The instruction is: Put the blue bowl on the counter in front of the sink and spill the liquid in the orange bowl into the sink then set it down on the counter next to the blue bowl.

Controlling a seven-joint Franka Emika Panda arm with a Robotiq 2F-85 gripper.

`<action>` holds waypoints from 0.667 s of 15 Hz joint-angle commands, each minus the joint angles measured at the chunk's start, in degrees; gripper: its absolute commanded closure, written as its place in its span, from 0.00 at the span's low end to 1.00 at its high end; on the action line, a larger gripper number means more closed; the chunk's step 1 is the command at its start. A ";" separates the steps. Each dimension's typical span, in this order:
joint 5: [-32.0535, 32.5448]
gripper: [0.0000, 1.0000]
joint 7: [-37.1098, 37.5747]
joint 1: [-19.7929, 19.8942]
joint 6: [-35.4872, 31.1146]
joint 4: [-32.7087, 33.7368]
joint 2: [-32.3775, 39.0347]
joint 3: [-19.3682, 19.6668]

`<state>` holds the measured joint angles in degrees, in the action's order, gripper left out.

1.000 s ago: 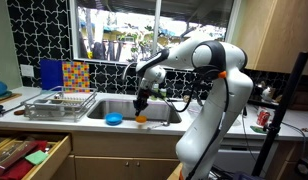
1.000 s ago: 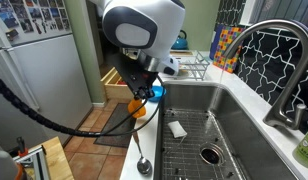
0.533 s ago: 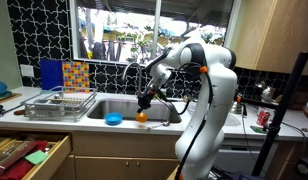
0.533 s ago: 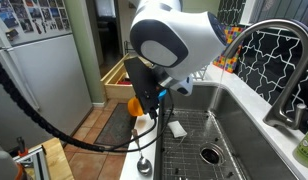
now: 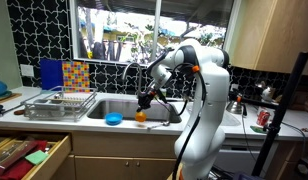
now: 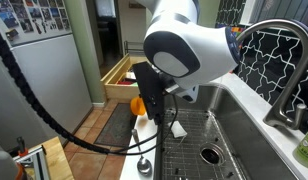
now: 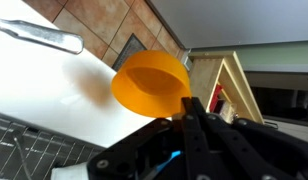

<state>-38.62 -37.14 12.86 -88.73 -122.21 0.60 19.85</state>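
Note:
My gripper (image 5: 143, 104) is shut on the rim of the orange bowl (image 5: 140, 116) and holds it over the front strip of the counter (image 5: 94, 122), at the sink's (image 5: 119, 106) front edge. In the wrist view the orange bowl (image 7: 149, 82) is tilted, with the dark fingers (image 7: 191, 112) pinching its rim. The blue bowl (image 5: 114, 119) sits on the counter strip just left of it. In an exterior view the arm covers part of the orange bowl (image 6: 137, 104) and hides the blue bowl; the sink (image 6: 209, 135) has a wire grid on its bottom.
A wire dish rack (image 5: 59, 104) and a colourful board (image 5: 66, 74) stand left of the sink. A drawer (image 5: 29, 155) is open below. A red can (image 5: 261, 118) stands at the right. A spoon (image 7: 39, 35) lies on the counter strip. The curved faucet (image 6: 269, 55) rises behind the sink.
The arm has turned and swung nearer to one exterior camera, now hiding the blue bowl there. The orange bowl stays in the gripper and has risen slightly.

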 commanded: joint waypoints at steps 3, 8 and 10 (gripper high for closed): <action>-9.42 1.00 -5.85 7.68 16.61 8.84 13.10 1.01; -18.64 1.00 -4.96 13.52 26.91 13.66 23.14 -0.46; -20.73 1.00 -2.66 14.40 28.73 15.32 26.44 -0.71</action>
<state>-55.96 -42.24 25.07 -63.91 -110.94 21.30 20.31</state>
